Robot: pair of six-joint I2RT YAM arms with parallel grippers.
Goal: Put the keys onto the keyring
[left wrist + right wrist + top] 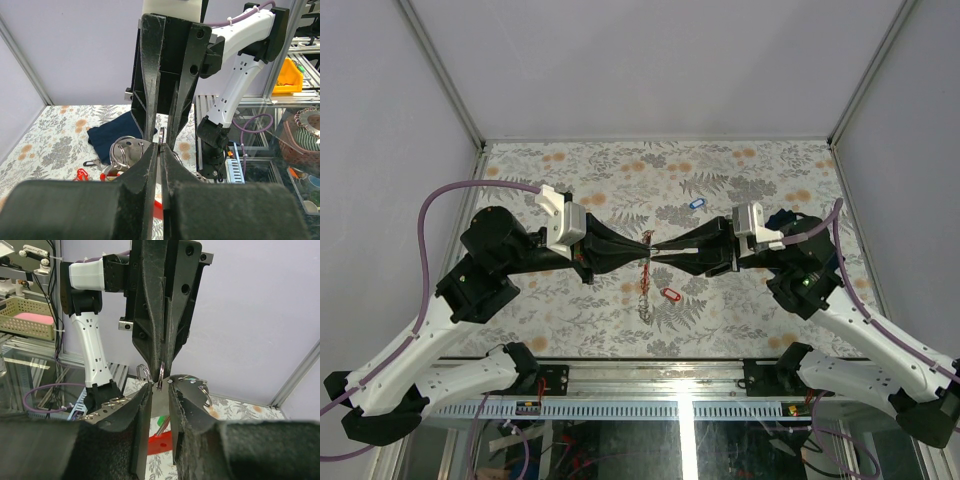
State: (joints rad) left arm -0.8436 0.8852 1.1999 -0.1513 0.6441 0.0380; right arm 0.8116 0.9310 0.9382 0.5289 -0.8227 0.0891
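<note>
My two grippers meet tip to tip over the middle of the table. The left gripper (642,243) (160,145) is shut on a thin silvery keyring (162,136) (162,371), held edge-on. The right gripper (657,247) (160,385) faces it with its jaws a narrow gap apart. A small pronged metal tip sits between its fingertips, touching neither pad. A red-tagged key (669,295) lies just below the grippers and a blue-tagged key (696,203) lies behind them. Through the right jaws I see a red tag (158,443) and a sliver of green tag (161,419).
A silvery metal plate with holes and several split rings (131,151) (192,382) hangs under the fingertips, trailing toward the near edge (643,295). A dark navy folded cloth (112,137) lies behind it. Another red tag (80,174) rests on the floral tabletop (570,310).
</note>
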